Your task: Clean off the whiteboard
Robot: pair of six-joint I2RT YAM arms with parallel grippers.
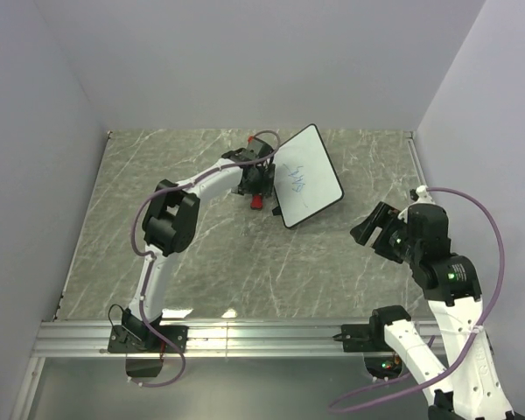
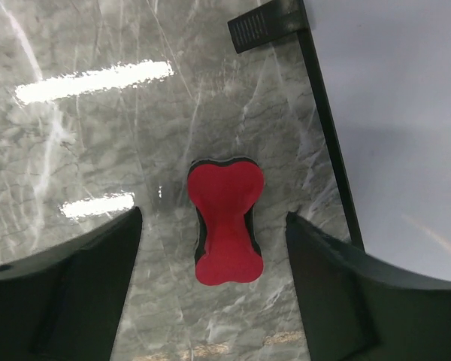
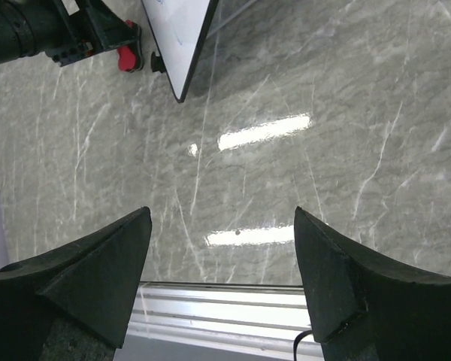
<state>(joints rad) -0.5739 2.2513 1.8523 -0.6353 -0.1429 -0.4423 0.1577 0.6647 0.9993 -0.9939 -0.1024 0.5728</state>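
Observation:
The whiteboard (image 1: 308, 175) stands tilted on its small black stand at the back middle of the table, with blue scribbles (image 1: 297, 180) on its face. A small red eraser block (image 1: 256, 202) lies on the table just left of it. My left gripper (image 1: 257, 192) hovers over the block, open. In the left wrist view the red block (image 2: 225, 226) lies between the spread fingers, untouched, with the whiteboard (image 2: 406, 150) close on the right. My right gripper (image 1: 368, 229) is open and empty, to the right of the board. In the right wrist view the whiteboard (image 3: 182, 37) shows far off.
The grey marble table (image 1: 201, 262) is walled at the back and sides. An aluminium rail (image 1: 262, 337) runs along the near edge. The board's black stand foot (image 2: 267, 26) sits just right of the block. The left arm (image 3: 30, 30) shows in the right wrist view.

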